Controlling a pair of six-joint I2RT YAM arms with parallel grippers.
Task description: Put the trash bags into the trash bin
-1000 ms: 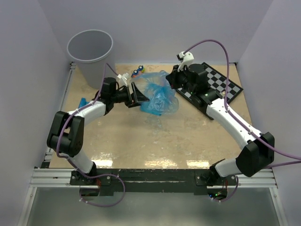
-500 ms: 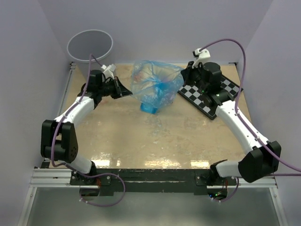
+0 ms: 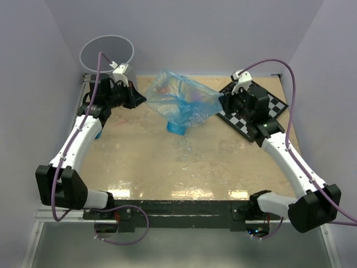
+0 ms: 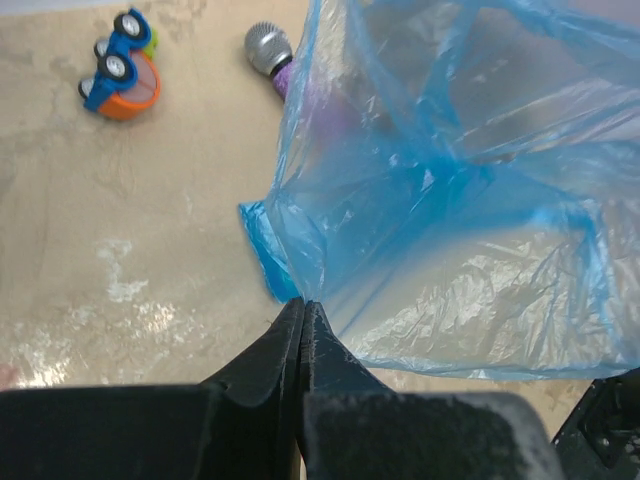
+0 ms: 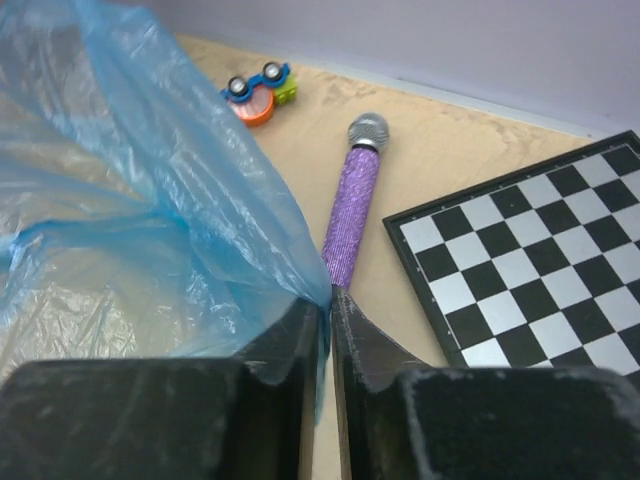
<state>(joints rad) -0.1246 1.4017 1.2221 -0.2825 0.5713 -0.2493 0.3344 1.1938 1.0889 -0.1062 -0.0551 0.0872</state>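
A wide translucent blue trash bag (image 3: 181,103) hangs stretched above the table between both grippers. My left gripper (image 3: 144,99) is shut on its left edge; in the left wrist view the fingers meet at the film (image 4: 302,303) and the sheet (image 4: 450,200) fills the right side. My right gripper (image 3: 218,101) holds its jaws a narrow slit apart, with the bag's corner (image 5: 130,200) still lying between the tips (image 5: 330,300). A small blue roll (image 3: 175,128) lies on the table under the sheet. The grey trash bin (image 3: 106,37) stands at the back left, just behind the left wrist.
A purple glittery microphone (image 5: 352,215) and a small orange and blue toy car (image 5: 258,93) lie at the back of the table. A chessboard (image 3: 262,109) lies under the right arm. Another blue scrap (image 3: 98,134) sits beside the left forearm.
The left gripper closed on the bag and drew it left toward the bin, spreading the sheet. The right gripper moved right over the chessboard and its jaws have parted slightly.
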